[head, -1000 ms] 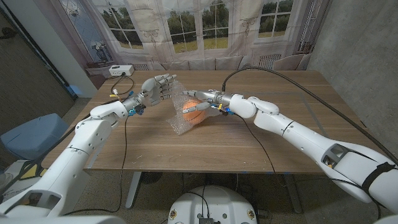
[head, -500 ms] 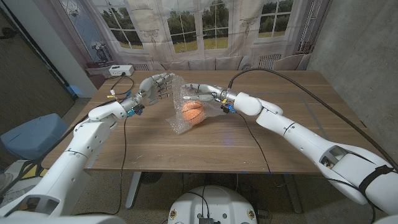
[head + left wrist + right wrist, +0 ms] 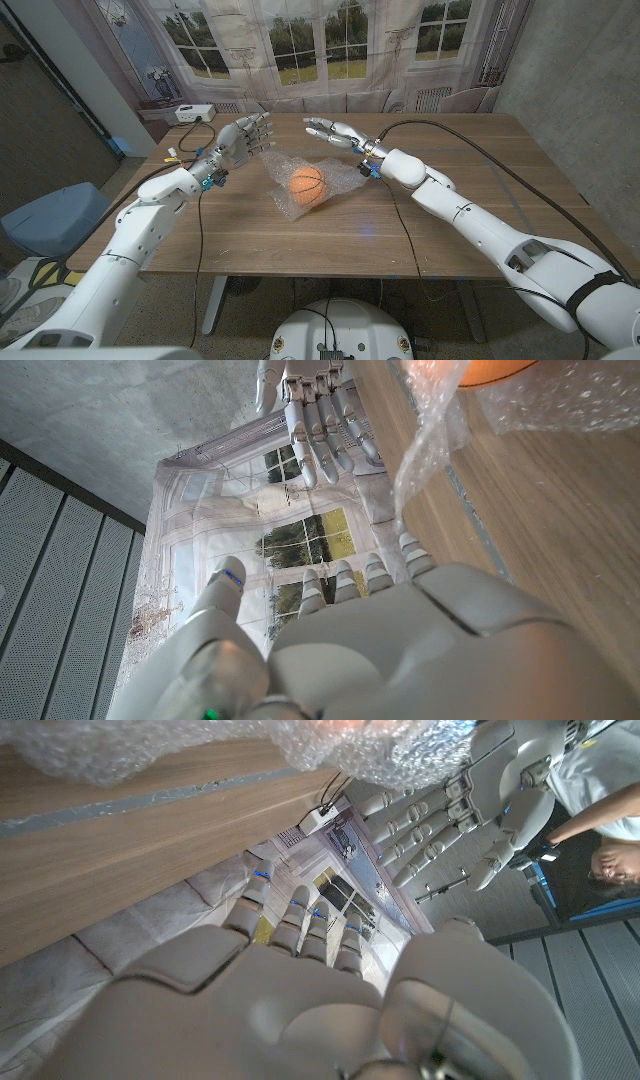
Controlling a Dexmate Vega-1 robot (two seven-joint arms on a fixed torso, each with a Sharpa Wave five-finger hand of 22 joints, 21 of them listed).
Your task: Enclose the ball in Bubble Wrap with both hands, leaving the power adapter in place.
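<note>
Ball [image 3: 307,184] sits on the wrap [image 3: 340,178], uncovered. Left hand [image 3: 243,139] and right hand [image 3: 331,130] hover behind it, fingers spread, holding nothing — drawing back from the sheet.

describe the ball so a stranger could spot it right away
On the wooden table, look between the two raised robot hands. A crumpled sheet of clear Bubble Wrap lies there, and the small orange ball sits on it, the only bright round thing.

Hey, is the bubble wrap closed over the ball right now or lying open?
Open. The bubble wrap lies spread on the table, the ball sitting exposed on it.
</note>
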